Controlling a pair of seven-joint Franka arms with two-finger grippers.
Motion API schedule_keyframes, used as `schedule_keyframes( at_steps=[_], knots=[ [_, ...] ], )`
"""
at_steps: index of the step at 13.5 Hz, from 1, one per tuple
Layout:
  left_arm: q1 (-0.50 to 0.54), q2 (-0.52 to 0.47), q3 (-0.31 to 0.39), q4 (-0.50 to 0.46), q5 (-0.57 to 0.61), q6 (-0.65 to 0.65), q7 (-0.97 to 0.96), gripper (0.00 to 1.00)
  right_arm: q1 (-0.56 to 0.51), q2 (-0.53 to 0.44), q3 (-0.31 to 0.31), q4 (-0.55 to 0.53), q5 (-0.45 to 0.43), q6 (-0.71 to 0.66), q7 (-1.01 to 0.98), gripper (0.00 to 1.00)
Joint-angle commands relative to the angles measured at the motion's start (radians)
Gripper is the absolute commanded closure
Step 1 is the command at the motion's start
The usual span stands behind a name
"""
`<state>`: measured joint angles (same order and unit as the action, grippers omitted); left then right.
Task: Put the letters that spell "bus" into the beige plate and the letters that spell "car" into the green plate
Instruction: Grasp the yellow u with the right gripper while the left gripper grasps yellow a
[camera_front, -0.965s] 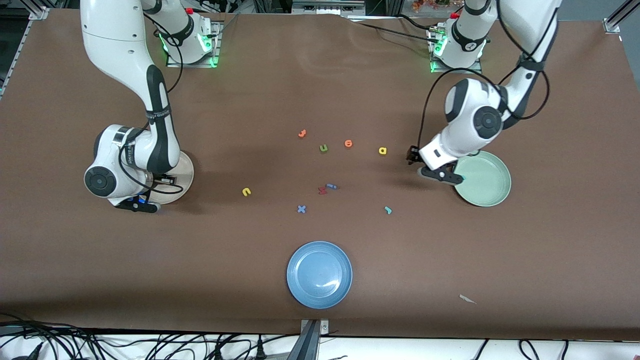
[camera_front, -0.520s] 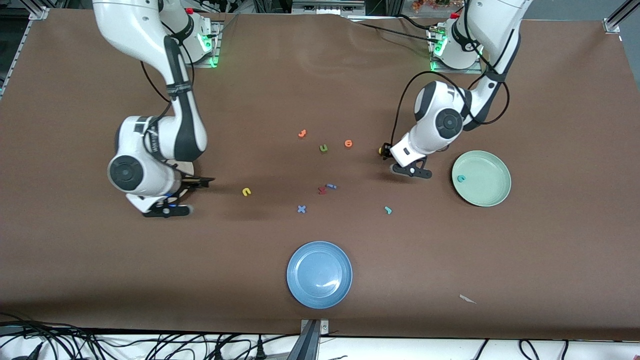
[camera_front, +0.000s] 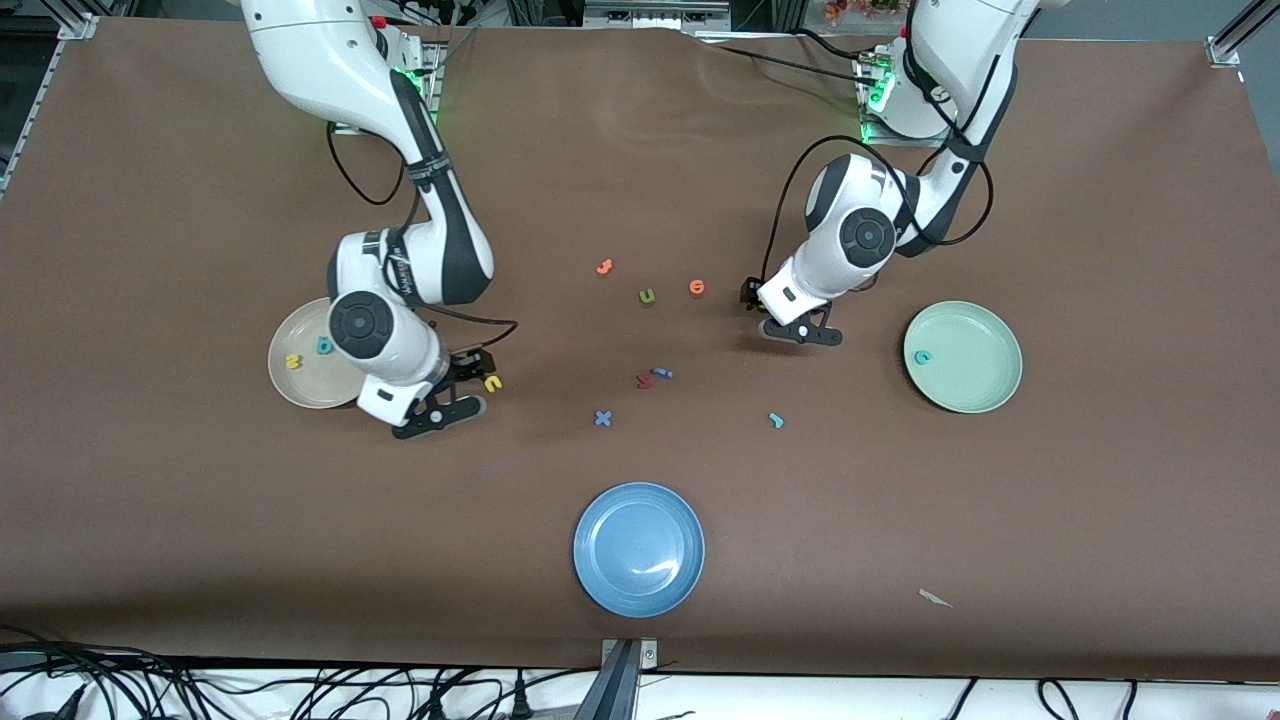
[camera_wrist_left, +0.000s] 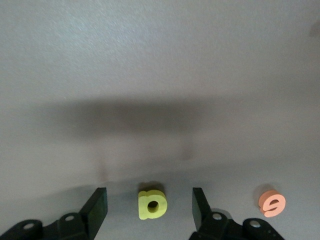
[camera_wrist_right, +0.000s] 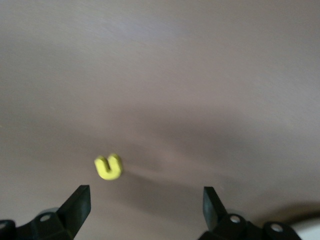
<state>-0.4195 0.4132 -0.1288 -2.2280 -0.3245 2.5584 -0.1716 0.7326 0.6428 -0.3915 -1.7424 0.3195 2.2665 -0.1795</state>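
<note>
One yellow a (camera_wrist_left: 152, 204) (wrist-only), pincer (camera_wrist_left: 149, 212) astride

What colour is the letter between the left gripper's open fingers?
Yellow: the letter a lies on the table between the left gripper fingers, clearest in the left wrist view.

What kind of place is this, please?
Probably a robotics lab: two arms bolted to a brown-covered table, bundled cables along its edge, and foam letters with a blue plate laid out for sorting.
</note>
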Motion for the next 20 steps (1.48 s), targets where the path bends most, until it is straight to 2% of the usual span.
schedule_keyframes(
  at_steps=[1, 3, 4, 6, 7, 8, 9, 10, 11, 13, 14, 16, 17, 20],
  knots=[
    [-0.030, -0.001, 0.012, -0.022, -0.018, 0.002, -0.005, 0.16, -0.005, 0.015, 0.034, -0.043, 0.023, 0.115, -0.035, 0.01],
    [-0.030, -0.001, 0.012, -0.036, -0.013, 0.002, -0.005, 0.09, -0.004, 0.018, 0.052, -0.084, 0.023, 0.197, -0.035, 0.01],
    [-0.030, 0.001, 0.012, -0.038, -0.011, 0.002, -0.003, 0.12, -0.004, 0.020, 0.060, -0.097, 0.021, 0.224, -0.034, 0.01],
    [-0.030, 0.001, 0.014, -0.041, -0.011, 0.003, -0.003, 0.42, -0.002, 0.020, 0.063, -0.114, 0.023, 0.248, -0.026, 0.03],
    [-0.030, 0.001, 0.012, -0.041, -0.011, 0.002, -0.003, 0.50, 0.001, 0.020, 0.063, -0.114, 0.023, 0.248, -0.018, 0.07],
    [-0.030, 0.001, 0.014, -0.041, -0.011, 0.002, -0.003, 0.51, 0.005, 0.020, 0.063, -0.114, 0.023, 0.248, -0.006, 0.09],
    [-0.030, 0.001, 0.012, -0.041, -0.011, 0.002, -0.002, 0.52, 0.008, 0.021, 0.063, -0.114, 0.023, 0.248, -0.006, 0.21],
    [-0.030, 0.001, 0.014, -0.039, -0.011, 0.002, -0.002, 0.55, 0.008, 0.024, 0.063, -0.114, 0.023, 0.248, -0.005, 0.41],
    [-0.030, 0.001, 0.014, -0.039, -0.011, 0.002, -0.002, 0.60, 0.008, 0.026, 0.063, -0.115, 0.023, 0.248, -0.005, 0.47],
    [-0.030, 0.001, 0.014, -0.039, -0.011, 0.002, 0.001, 0.67, 0.010, 0.026, 0.063, -0.115, 0.026, 0.248, -0.005, 0.47],
    [-0.030, -0.001, 0.014, -0.038, -0.011, 0.002, 0.003, 0.75, 0.010, 0.027, 0.063, -0.114, 0.026, 0.248, -0.005, 0.47],
    [-0.027, -0.005, 0.014, -0.036, -0.011, -0.001, 0.004, 0.80, 0.010, 0.028, 0.063, -0.114, 0.026, 0.248, -0.003, 0.47],
    [-0.016, -0.016, 0.014, -0.033, -0.010, -0.009, 0.007, 0.85, 0.010, 0.028, 0.063, -0.115, 0.026, 0.248, -0.003, 0.50],
    [0.120, -0.091, 0.014, -0.024, 0.138, -0.055, 0.029, 0.97, 0.010, 0.028, 0.063, -0.114, 0.026, 0.248, -0.005, 0.62]
  ],
)
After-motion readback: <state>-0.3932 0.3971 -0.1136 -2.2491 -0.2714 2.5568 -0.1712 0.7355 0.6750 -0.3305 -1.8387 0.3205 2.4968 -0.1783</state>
